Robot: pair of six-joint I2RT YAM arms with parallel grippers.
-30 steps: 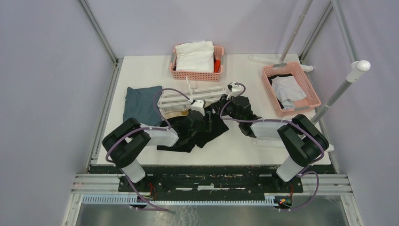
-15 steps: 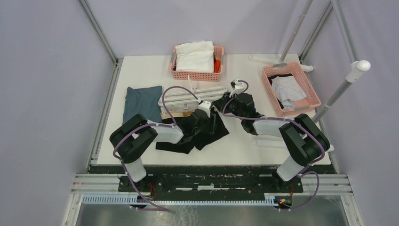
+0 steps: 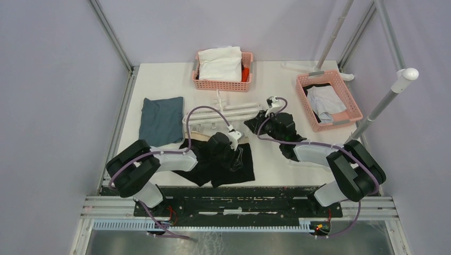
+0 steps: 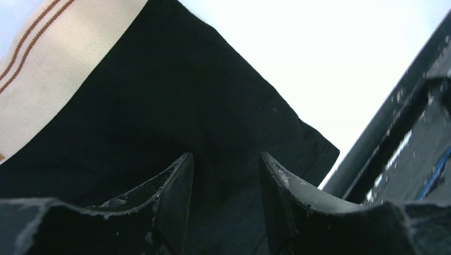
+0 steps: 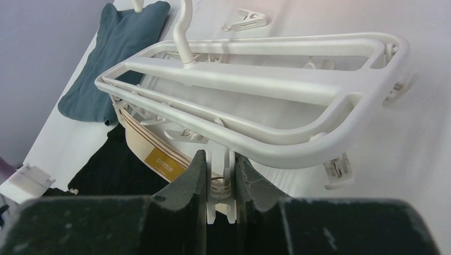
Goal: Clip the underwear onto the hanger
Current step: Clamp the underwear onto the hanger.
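The underwear (image 3: 234,169) lies black and spread near the table's front edge, its beige waistband (image 3: 201,136) tucked under the hanger (image 3: 223,112). My left gripper (image 3: 235,155) hovers low over the black fabric (image 4: 159,106). Its jaws stand apart around (image 4: 226,164), with cloth beneath them and nothing pinched. The waistband (image 4: 53,79) shows at the upper left of the left wrist view. My right gripper (image 5: 219,164) is shut on a small white clip (image 5: 219,186) that dangles from the hanger's near rail (image 5: 276,143). In the top view this gripper (image 3: 250,125) sits at the hanger's right end.
A folded blue-grey cloth (image 3: 161,119) lies left of the hanger. One pink basket (image 3: 220,85) with a white garment stands at the back. Another pink basket (image 3: 352,106) stands at the right, by a white pole (image 3: 383,101). A loose clip (image 5: 244,18) lies beyond the hanger.
My left arm has swung toward the near edge, and the underwear now lies flatter and closer to the front. Its jaws have narrowed. My right gripper shifted slightly right and kept the clip.
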